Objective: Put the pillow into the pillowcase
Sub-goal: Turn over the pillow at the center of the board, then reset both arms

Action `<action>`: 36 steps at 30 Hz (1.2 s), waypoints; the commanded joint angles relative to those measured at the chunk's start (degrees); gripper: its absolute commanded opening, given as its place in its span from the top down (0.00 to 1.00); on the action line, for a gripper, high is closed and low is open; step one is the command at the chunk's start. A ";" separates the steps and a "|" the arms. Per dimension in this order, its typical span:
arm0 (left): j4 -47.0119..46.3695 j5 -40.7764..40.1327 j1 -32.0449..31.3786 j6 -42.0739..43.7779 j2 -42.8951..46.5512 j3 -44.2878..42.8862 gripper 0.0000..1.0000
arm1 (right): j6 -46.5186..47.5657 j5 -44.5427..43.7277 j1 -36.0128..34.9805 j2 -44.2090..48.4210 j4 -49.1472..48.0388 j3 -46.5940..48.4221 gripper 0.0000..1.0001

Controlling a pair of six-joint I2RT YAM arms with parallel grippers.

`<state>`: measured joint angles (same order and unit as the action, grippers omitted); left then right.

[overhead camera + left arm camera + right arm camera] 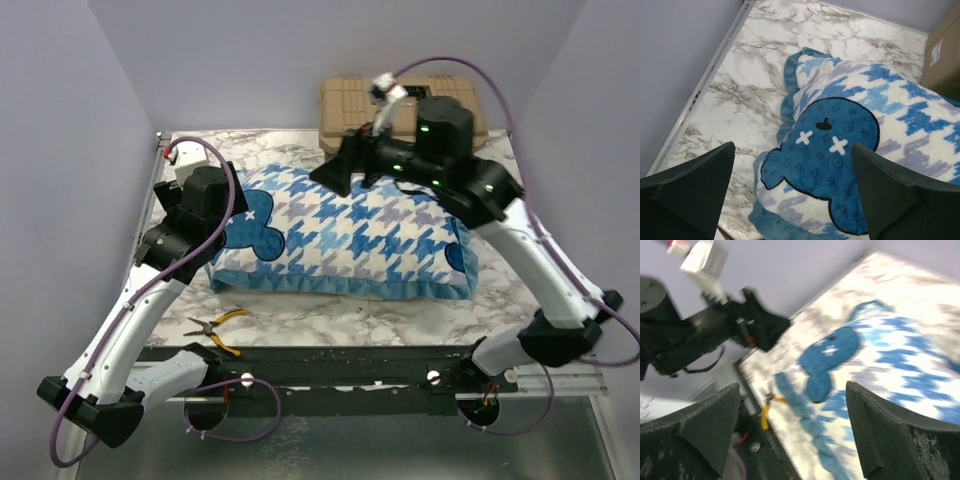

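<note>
The pillowcase, blue, cream and grey houndstooth with a blue bear patch and blue frilled edging, lies plump and flat across the marble table. The pillow is hidden; no plain white stuffing shows. My left gripper hovers over the case's left end, jaws open, with nothing between its fingers. My right gripper hangs above the case's back edge, also open and empty. In the blurred right wrist view the pillowcase and the left arm both show.
Yellow-handled pliers lie on the table in front of the case's left end. A tan toolbox stands at the back right, close behind the case. A white block sits on my left arm's wrist. Lilac walls enclose the table.
</note>
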<state>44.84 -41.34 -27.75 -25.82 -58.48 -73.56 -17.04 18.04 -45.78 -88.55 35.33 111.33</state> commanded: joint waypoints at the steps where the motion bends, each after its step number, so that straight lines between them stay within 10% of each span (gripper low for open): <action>1: -11.70 7.32 0.78 8.81 -0.63 5.78 0.01 | -0.86 -18.26 8.85 10.27 -0.13 -13.12 0.07; 14: -63.68 27.95 18.62 14.30 3.44 43.88 0.01 | -3.07 -55.84 33.78 31.85 -22.69 -68.38 0.00; 22: -100.03 27.59 21.67 20.65 -13.82 59.93 0.01 | 9.86 -52.41 36.50 29.28 -74.17 -99.43 0.00; 29: -124.94 28.20 23.13 22.93 -37.46 59.85 0.01 | 16.02 -37.90 38.62 11.16 -96.02 -97.13 0.00; 36: -117.56 29.45 22.66 23.63 -35.77 58.20 0.01 | 11.80 -28.99 48.19 0.71 -107.33 -98.37 0.00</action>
<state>-69.41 -14.52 -4.73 -4.40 -93.12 -15.97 -5.30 -15.55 -0.25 -86.19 -63.83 15.03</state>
